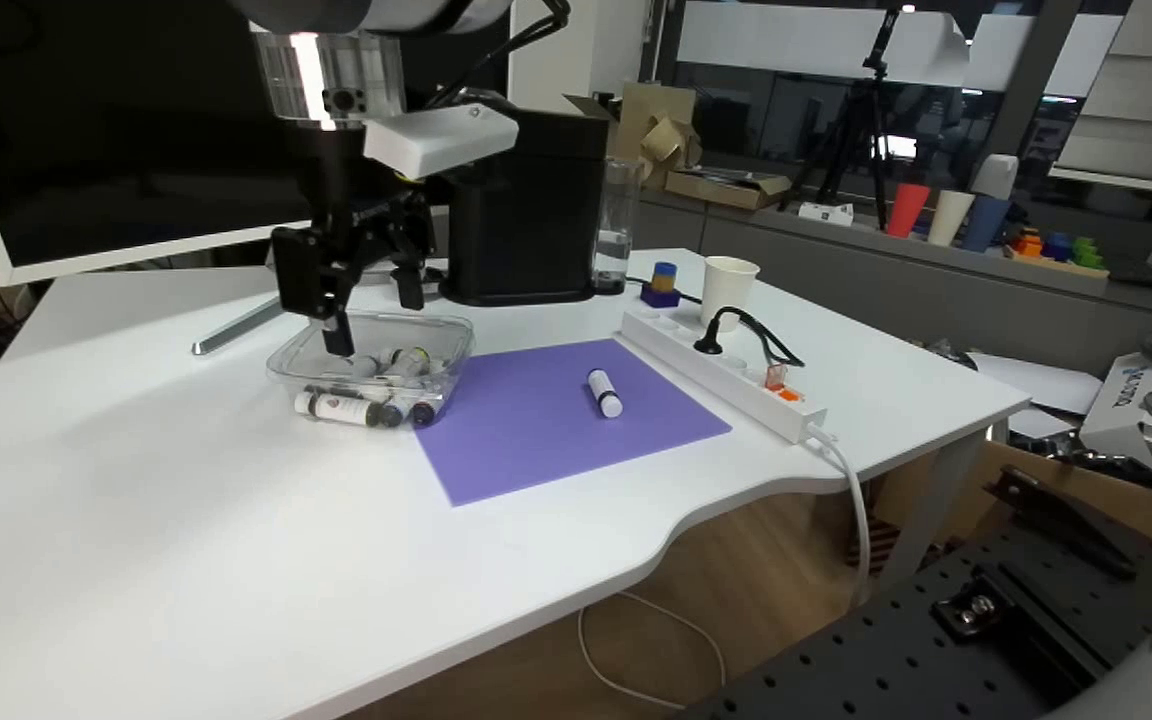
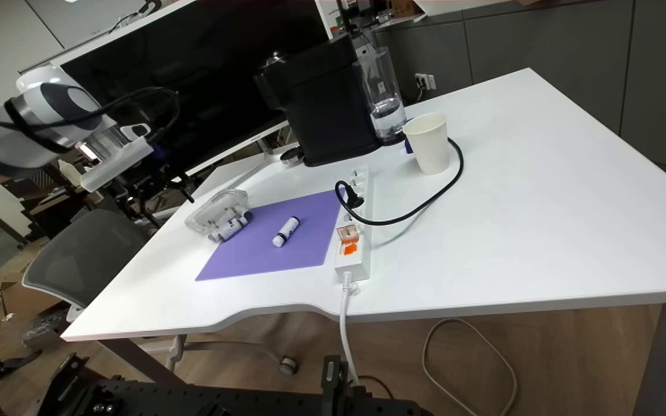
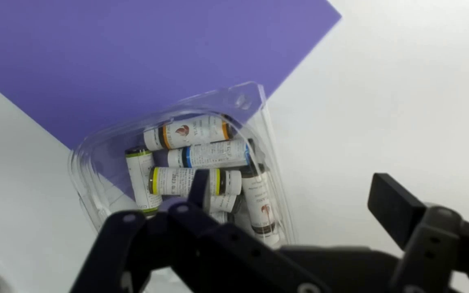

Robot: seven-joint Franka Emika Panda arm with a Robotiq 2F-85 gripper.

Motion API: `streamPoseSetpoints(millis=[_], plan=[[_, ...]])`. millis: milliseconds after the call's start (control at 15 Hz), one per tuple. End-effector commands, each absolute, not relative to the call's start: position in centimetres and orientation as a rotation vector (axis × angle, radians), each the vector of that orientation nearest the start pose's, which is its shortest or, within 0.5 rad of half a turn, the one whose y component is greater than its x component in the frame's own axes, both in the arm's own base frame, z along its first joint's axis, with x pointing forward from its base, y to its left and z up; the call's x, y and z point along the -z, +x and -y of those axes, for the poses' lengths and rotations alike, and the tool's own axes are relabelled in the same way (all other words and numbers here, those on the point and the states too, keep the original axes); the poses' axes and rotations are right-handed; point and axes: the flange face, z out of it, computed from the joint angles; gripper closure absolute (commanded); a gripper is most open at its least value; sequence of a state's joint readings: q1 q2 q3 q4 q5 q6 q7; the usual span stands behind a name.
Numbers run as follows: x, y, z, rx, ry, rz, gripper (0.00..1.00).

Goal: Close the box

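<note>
Fingers (image 3: 395,209) are standing wide apart, gripping nothing. The clear box (image 3: 274,171) is resting on the worktop (image 1: 186,520), partly over the purple sheet (image 1: 536,430); in wrist view, one wall is running between the fingers.

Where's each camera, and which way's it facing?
An exterior view: away from the arm, aimed down across the desk towards the monitor; arm and pincer show.
An exterior view: also away, facing desk and grey cabinets; arm at the picture's left.
Wrist view: on the arm, looking down at the clear box; the pincer's fingers show.
Both exterior views share the power strip.
</note>
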State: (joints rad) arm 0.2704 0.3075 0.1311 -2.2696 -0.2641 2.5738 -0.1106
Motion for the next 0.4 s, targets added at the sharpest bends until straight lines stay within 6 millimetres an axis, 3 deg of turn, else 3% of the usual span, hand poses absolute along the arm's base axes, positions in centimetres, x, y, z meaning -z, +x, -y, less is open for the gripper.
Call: streamPoseSetpoints(millis=[0, 333], plan=[[-25.1, 45.7, -22.6, 0.068, -3.150, 0.866, 0.00], [-28.1, 42.4, -22.2, 0.097, -3.250, 0.490, 0.00]])
